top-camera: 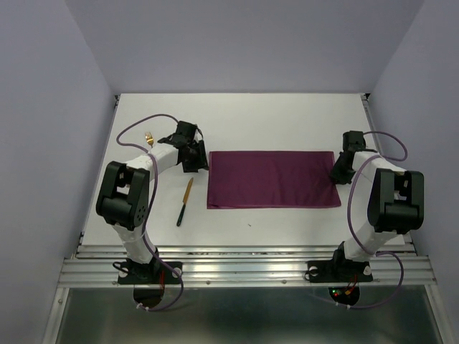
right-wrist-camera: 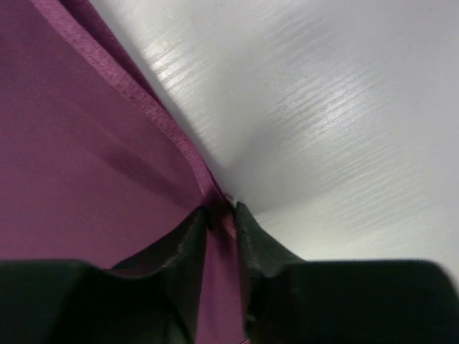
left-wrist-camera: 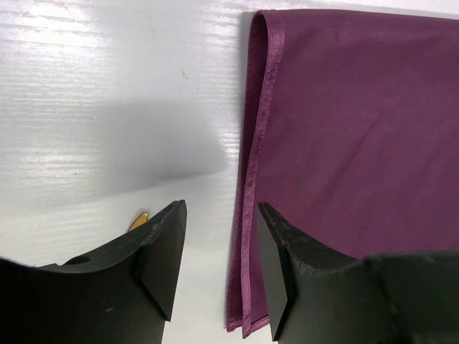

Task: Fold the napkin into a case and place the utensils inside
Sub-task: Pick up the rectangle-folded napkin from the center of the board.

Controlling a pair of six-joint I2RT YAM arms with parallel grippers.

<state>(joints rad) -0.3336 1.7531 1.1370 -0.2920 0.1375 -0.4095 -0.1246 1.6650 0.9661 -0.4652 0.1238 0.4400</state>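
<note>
- Top: logging napkin (top-camera: 272,179) folded on table (top-camera: 287,122), knife (top-camera: 186,201) lying just left.
- Left wrist: hovering left gripper (left-wrist-camera: 219,215) open astride napkin edge; aiming to catch both layers.
- Right wrist: pinching opposite edge in right gripper (right-wrist-camera: 222,211); advising level lift.

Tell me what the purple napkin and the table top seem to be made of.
The napkin: thin woven cloth, perhaps satin-like synthetic; faint sheen, stitched hem, soft fold at its edge. The table: hard white board, probably laminate or painted; glossy highlights and fine parallel lines.
</note>
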